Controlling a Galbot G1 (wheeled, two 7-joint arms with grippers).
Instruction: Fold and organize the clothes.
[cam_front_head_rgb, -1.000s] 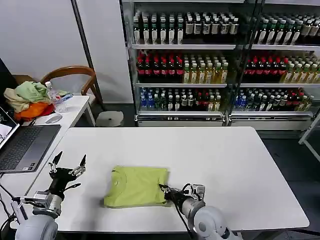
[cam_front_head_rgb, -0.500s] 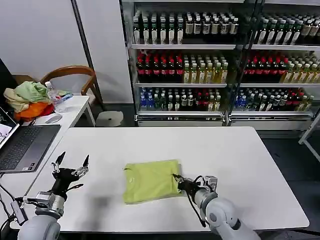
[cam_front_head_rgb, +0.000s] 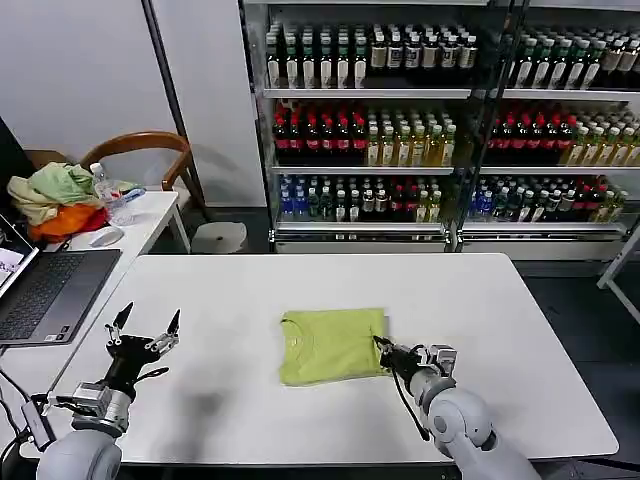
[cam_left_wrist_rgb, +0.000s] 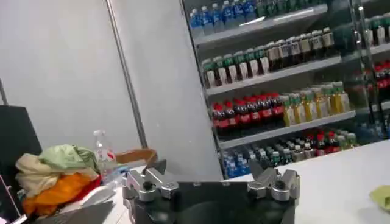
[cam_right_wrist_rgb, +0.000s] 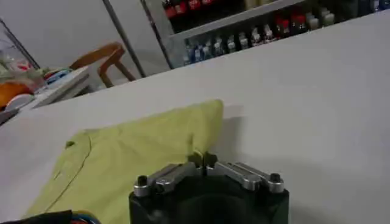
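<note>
The right gripper (cam_front_head_rgb: 383, 349) sits low over the white table (cam_front_head_rgb: 500, 330), its forearm reaching in from the near right edge and lying almost flat to the surface. Its fingers are pressed together on the right-hand edge of the folded T-shirt (cam_front_head_rgb: 333, 345); in the right wrist view the two fingertips (cam_right_wrist_rgb: 196, 159) meet on the lime cloth (cam_right_wrist_rgb: 140, 158), pinching the hem.

The T-shirt lies flat as a compact folded rectangle near the middle of the table, slightly toward the near edge, with the ribbed collar at its left side.

The left gripper (cam_front_head_rgb: 146, 329) hovers above the near left part of the table, pointing forward and well apart from the T-shirt. Its fingers are spread wide with nothing between them; the left wrist view shows both fingers (cam_left_wrist_rgb: 149, 180) standing apart, with the laptop (cam_front_head_rgb: 45, 290) side table beyond.

Compared with one second ago, the T-shirt has travelled rightward across the table, from left of centre to about centre. The right gripper has moved right with it, keeping its pinch on the same edge. The left gripper has stayed almost where it was, shifting only slightly right.
</note>
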